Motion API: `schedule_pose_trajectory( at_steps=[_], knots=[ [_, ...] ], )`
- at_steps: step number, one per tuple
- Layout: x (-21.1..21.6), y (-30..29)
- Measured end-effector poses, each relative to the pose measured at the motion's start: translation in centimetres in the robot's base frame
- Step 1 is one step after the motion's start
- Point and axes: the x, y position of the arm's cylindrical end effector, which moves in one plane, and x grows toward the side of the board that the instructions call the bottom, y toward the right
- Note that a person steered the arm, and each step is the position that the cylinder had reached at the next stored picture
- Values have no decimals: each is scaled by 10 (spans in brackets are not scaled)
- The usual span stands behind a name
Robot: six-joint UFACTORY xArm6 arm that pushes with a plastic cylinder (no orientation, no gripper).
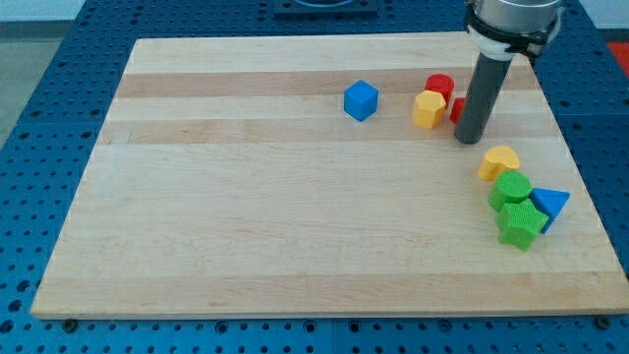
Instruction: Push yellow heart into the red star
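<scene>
The yellow heart (pixel 499 161) lies at the view's right on the wooden board (pixel 246 216). A red block (pixel 456 108), mostly hidden behind my rod so its shape cannot be made out, lies up and to the left of the heart. My tip (pixel 469 141) stands between them, just below the red block and a short gap up-left of the heart, touching neither as far as I can see.
A red cylinder (pixel 439 87) and a yellow block (pixel 428 109) sit just left of the rod. A blue cube (pixel 361 99) lies farther left. Two green blocks (pixel 511 189) (pixel 521 224) and a blue triangle (pixel 548 204) crowd just below the heart.
</scene>
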Motion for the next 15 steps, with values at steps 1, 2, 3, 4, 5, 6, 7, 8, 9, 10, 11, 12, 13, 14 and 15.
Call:
schedule_pose_trajectory(
  at_steps=[1,2,3,4,5,6,7,8,9,10,11,12,13,14,15],
  knots=[
    [0,27],
    [0,58],
    [2,61],
    [40,60],
    [52,60],
    [55,60],
    [72,54],
    [73,45],
    [73,39],
    [73,36],
    [71,36],
    [64,36],
    [53,36],
    [38,36],
    [23,36]
  ],
)
